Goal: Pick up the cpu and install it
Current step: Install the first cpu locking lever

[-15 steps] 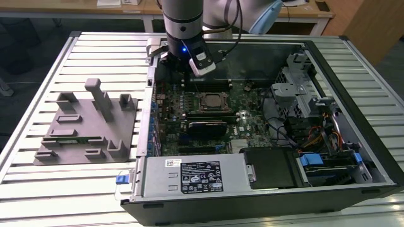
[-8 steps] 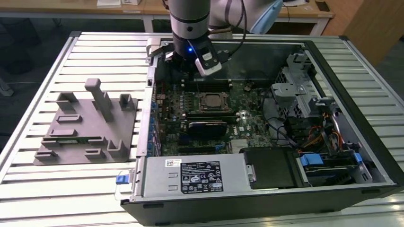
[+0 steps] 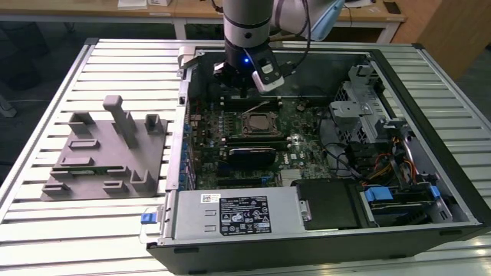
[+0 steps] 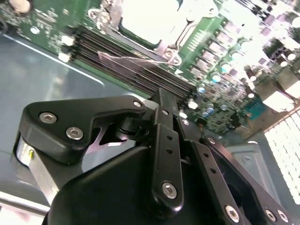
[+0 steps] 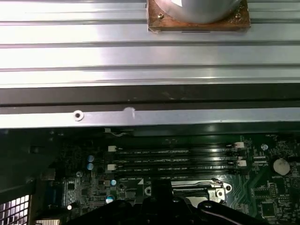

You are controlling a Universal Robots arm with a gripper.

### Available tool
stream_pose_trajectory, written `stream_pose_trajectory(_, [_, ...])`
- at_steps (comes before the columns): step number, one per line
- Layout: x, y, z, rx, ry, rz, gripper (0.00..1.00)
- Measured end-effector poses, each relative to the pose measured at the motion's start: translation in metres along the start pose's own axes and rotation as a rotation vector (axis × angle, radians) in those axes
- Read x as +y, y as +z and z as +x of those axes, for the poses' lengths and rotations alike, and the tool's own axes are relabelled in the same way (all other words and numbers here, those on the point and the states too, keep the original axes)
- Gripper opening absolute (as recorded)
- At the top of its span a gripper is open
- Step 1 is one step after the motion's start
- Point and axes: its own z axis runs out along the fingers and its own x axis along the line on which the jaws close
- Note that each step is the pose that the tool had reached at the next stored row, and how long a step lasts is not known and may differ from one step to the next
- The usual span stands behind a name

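- The gripper (image 3: 243, 91) hung inside the open computer case (image 3: 429, 172), over the memory slots (image 5: 173, 157) on the motherboard (image 3: 307, 154).
- Its claw was together.
- The cpu (image 3: 259, 122) lay within the black-framed socket (image 3: 261, 135), near the gripper but apart from it.

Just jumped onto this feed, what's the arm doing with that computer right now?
The robot arm's hand hangs over the open computer case, near the memory slots beside the processor socket on the motherboard. The processor chip is not in the hand but already in the socket. A grey parts tray lies on the table, on the exterior view's left of the case.
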Motion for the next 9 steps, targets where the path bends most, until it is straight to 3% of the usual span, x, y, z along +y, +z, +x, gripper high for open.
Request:
stream_pose_trajectory(7, [-0.0004,-0.0001,-0.0012,-0.0015,0.0,-0.0023,0.11])
stream_pose_trajectory(9, [-0.0005,0.0001,-0.0011,-0.0072,0.0,-0.0008,0.11])
